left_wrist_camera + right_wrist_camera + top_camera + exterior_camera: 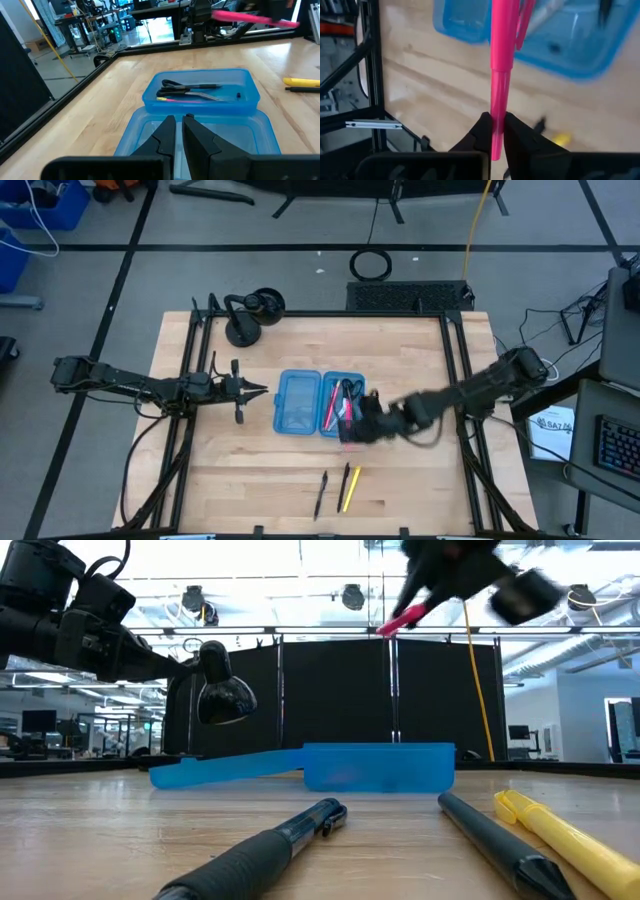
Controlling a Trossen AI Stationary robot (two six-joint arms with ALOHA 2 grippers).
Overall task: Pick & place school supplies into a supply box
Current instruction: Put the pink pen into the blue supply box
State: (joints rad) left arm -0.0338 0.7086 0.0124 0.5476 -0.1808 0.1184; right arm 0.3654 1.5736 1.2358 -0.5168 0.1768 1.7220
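- The supply box (320, 402) is a flat, translucent blue case lying open in 2 hinged halves at the middle of the table (420, 480), its corners rounded.
- Its left half holds nothing I can see; its right half holds black-handled scissors (187, 89) and a thin pink pen (176, 100).
- The right gripper (495, 131) hangs above the box's near right corner, jaws pinched tight on a pink marker (499, 60) that sticks out ahead of the fingers.
- The left gripper (262, 391) waits just left of the box, fingers nearly together and holding nothing.
- 3 supplies lie well apart from the box near the table's near edge: a dark pen (321, 494), a black pencil (344, 484) and a yellow marker (351, 489).
- Bare wood runs between the box and those 3 items.
- A black desk lamp (250, 315) sits at the far left corner, clear of both arms.
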